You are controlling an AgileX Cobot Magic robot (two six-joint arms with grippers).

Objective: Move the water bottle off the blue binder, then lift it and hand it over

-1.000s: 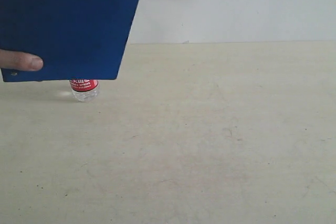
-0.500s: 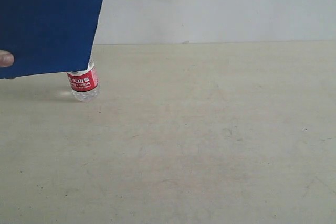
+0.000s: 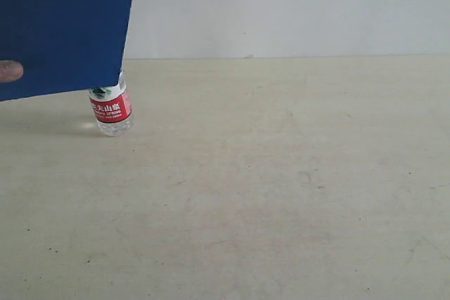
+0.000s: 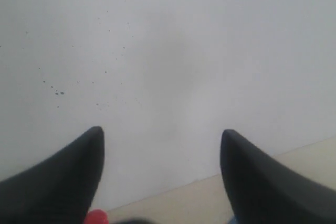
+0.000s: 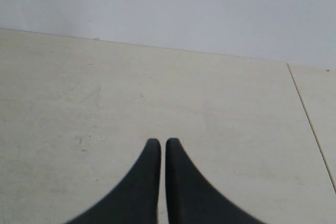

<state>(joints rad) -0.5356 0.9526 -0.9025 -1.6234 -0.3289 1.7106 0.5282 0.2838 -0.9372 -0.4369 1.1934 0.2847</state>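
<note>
The water bottle [image 3: 112, 110] stands upright on the beige table at the left, showing only its red label and clear base. Its top is hidden behind the blue binder [image 3: 63, 26], which a person's finger [image 3: 10, 70] holds up in the air at the upper left. Neither gripper appears in the exterior view. In the left wrist view my left gripper [image 4: 161, 130] is open, its black fingers wide apart and facing a white wall. A small red blob [image 4: 96, 217] sits by one finger; I cannot tell what it is. My right gripper [image 5: 162, 140] is shut on nothing, above bare table.
The beige table [image 3: 281, 187] runs back to a white wall [image 3: 295, 5]. A thin seam [image 5: 310, 124] crosses the tabletop in the right wrist view.
The binder has moved left and a little upward, uncovering more of the bottle's label. The finger holding it has slid toward the left edge. The bottle has stayed in place.
</note>
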